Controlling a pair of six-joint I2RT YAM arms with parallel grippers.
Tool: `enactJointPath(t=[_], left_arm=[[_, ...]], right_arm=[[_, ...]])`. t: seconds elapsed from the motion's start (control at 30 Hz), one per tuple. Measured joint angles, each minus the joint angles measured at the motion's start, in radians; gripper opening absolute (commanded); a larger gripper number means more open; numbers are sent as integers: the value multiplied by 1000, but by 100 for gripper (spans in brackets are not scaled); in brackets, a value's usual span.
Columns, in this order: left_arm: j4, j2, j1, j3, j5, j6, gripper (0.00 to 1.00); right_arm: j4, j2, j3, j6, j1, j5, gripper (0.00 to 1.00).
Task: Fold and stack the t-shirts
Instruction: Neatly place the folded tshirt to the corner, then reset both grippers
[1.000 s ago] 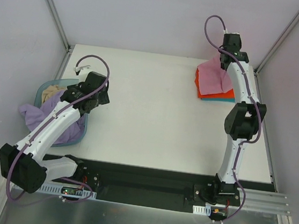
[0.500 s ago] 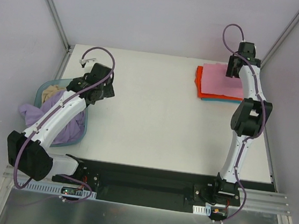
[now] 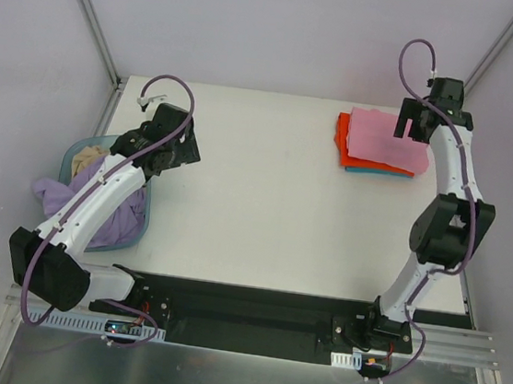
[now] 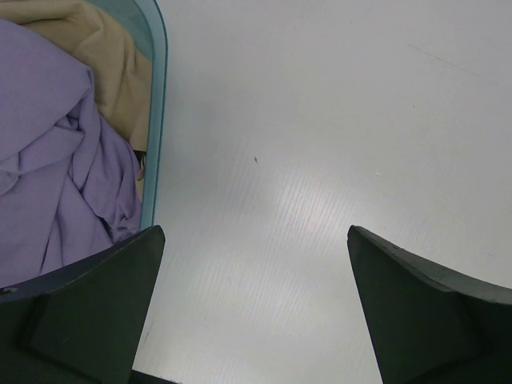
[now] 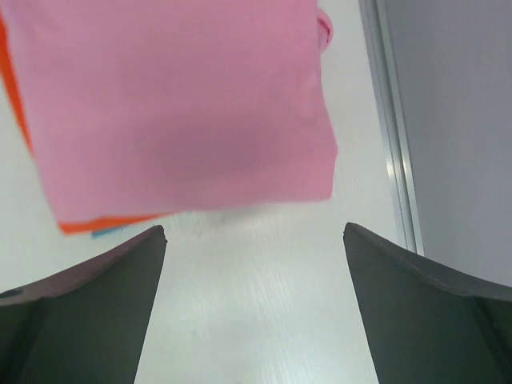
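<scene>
A folded bright pink t-shirt [image 3: 381, 137] [image 5: 176, 104] lies flat on top of a stack at the table's far right. An orange-red t-shirt [image 3: 342, 139] [image 5: 100, 226] shows under it, and a teal one [image 3: 375, 171] peeks out at the bottom. My right gripper [image 3: 415, 128] [image 5: 254, 232] hovers open over the pink shirt's right edge, holding nothing. A pale lavender t-shirt [image 3: 57, 197] [image 4: 56, 160] lies crumpled in the basket. My left gripper [image 3: 181, 154] [image 4: 254, 232] is open and empty over bare table, just right of the basket.
The round light-blue basket [image 3: 141, 223] [image 4: 157, 104] sits at the left table edge and also holds a beige cloth [image 3: 84, 163] [image 4: 108, 56]. A metal rail [image 5: 392, 120] and the enclosure wall run close along the stack's right side.
My right gripper opened and let go of the pink shirt, which dropped flat onto the stack; that arm swung right. My left arm shifted slightly away from the basket.
</scene>
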Motion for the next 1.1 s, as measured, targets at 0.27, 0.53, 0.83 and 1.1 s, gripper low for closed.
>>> enactJointPath(t=[0.27, 0.53, 0.83, 1.1], left_arm=[[0, -48, 0, -1, 61, -27, 99], [48, -52, 0, -82, 241, -83, 99], [230, -163, -3, -394, 417, -115, 99], [324, -409, -3, -607, 423, -140, 99]], right_arm=[[115, -466, -458, 76, 11, -141, 97], [189, -768, -855, 183, 89, -174, 97], [253, -1044, -1160, 310, 88, -253, 97], [300, -1225, -1329, 367, 88, -302, 97]])
